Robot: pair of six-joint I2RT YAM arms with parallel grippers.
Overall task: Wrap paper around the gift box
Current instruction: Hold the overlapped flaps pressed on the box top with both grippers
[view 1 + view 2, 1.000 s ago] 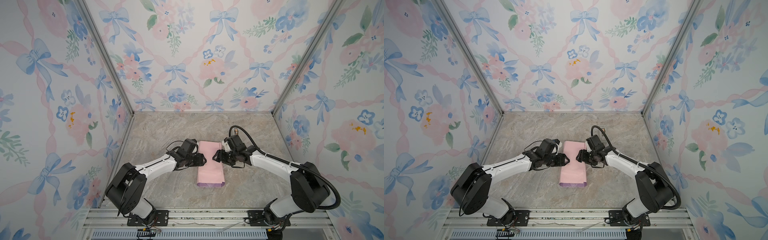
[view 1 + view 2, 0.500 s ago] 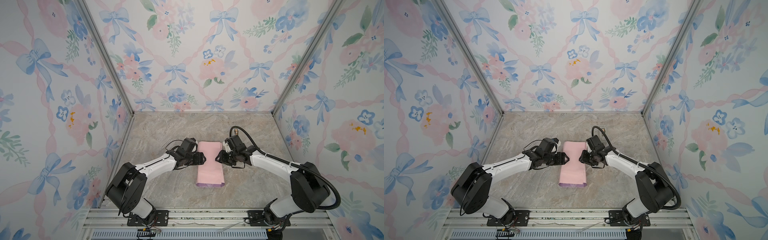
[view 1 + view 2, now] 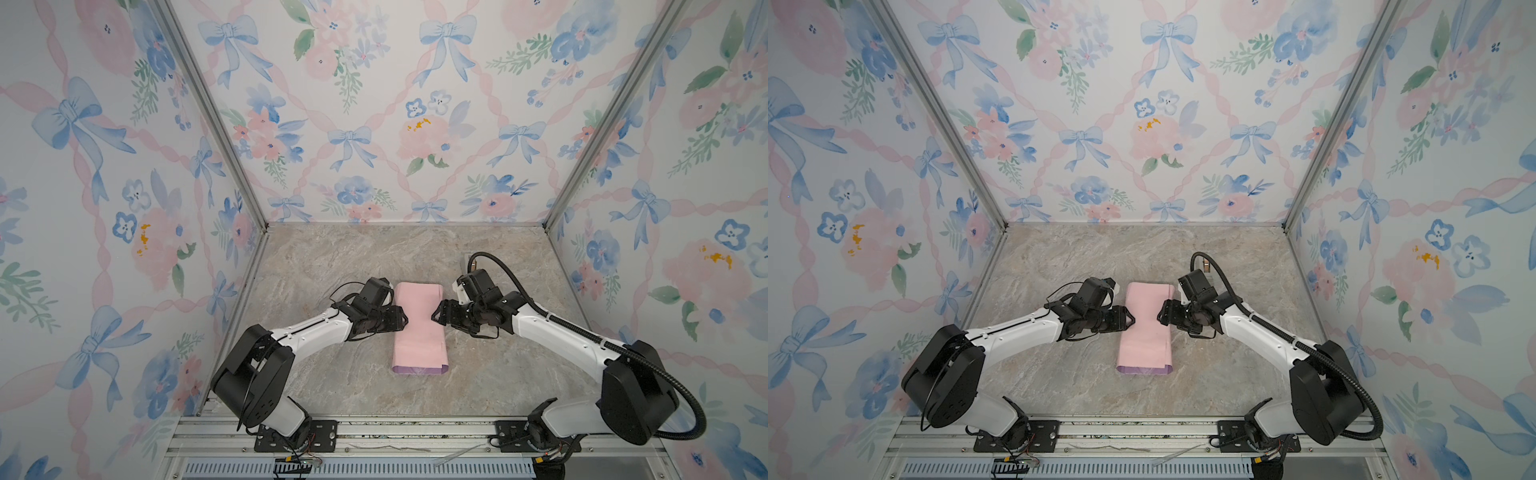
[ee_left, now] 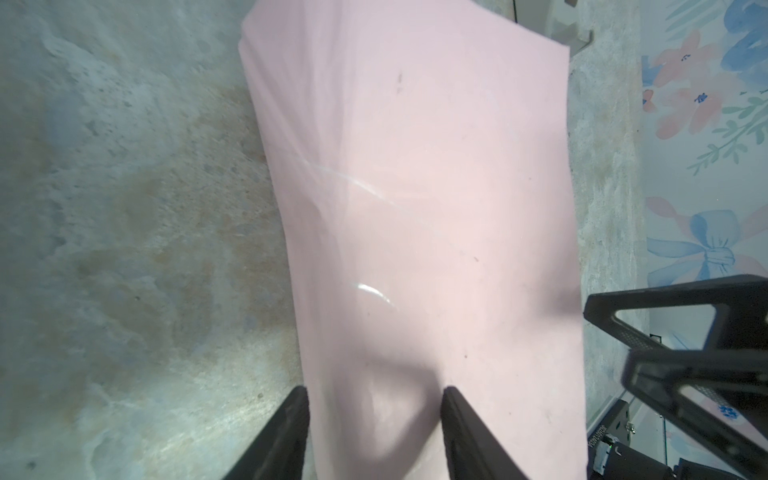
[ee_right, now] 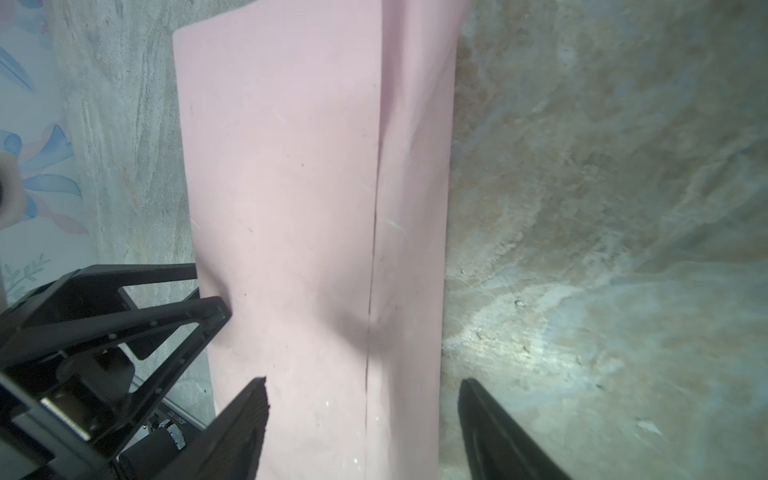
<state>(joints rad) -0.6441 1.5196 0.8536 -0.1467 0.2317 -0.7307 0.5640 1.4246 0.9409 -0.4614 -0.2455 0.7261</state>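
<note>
The paper (image 3: 419, 332) lies on the table as a long folded bundle, pale pink face out, with a lilac strip at its near end, and shows in both top views (image 3: 1145, 332). The gift box is hidden. My left gripper (image 3: 405, 320) is at the bundle's left edge, open, its fingers astride that edge (image 4: 374, 399). My right gripper (image 3: 434, 312) is at the right edge, open wide, one finger over the paper and one over the table (image 5: 363, 384). A lengthwise seam (image 5: 374, 232) runs along the paper.
The marble-patterned table (image 3: 332, 386) is closed in by floral walls on three sides. A small beige object (image 3: 471, 258) stands behind my right wrist. Each wrist view shows the opposite gripper at the paper's far edge.
My right gripper's jaws have spread wider and drawn back a little from the paper's edge. My left gripper has stayed at the left edge. The paper has hardly shifted.
</note>
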